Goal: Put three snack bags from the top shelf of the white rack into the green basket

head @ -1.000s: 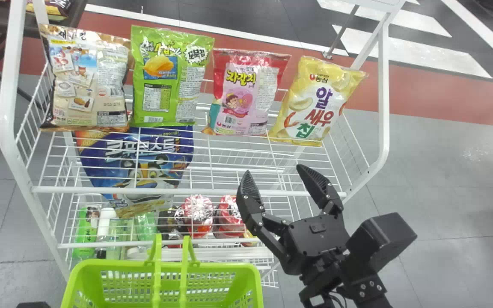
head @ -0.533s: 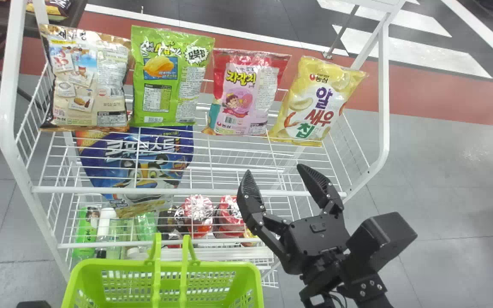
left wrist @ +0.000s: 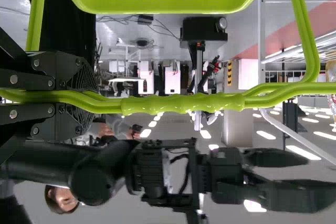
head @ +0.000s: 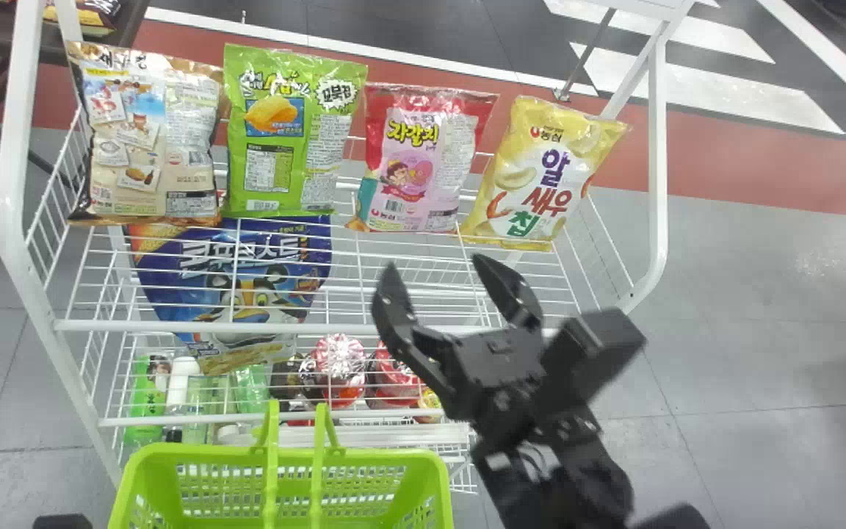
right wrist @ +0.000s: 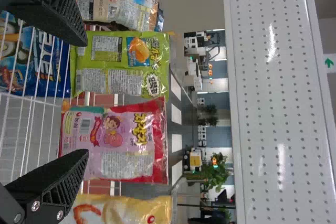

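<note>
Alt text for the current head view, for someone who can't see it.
The open, empty right gripper is at the front of a white rack, facing four snack bags on its top shelf: from left, beige bag, green bag, pink-and-red bag, yellow bag. The green basket sits at the lower left.

Head view: green basket (head: 379, 458) cut off, 2 right fingers (head: 509, 290) blurred.

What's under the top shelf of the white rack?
A blue bag shows through the shelf. Lower down there are bottles and red things. The right gripper and snack bags cover other parts, so I can't tell what's there.
</note>
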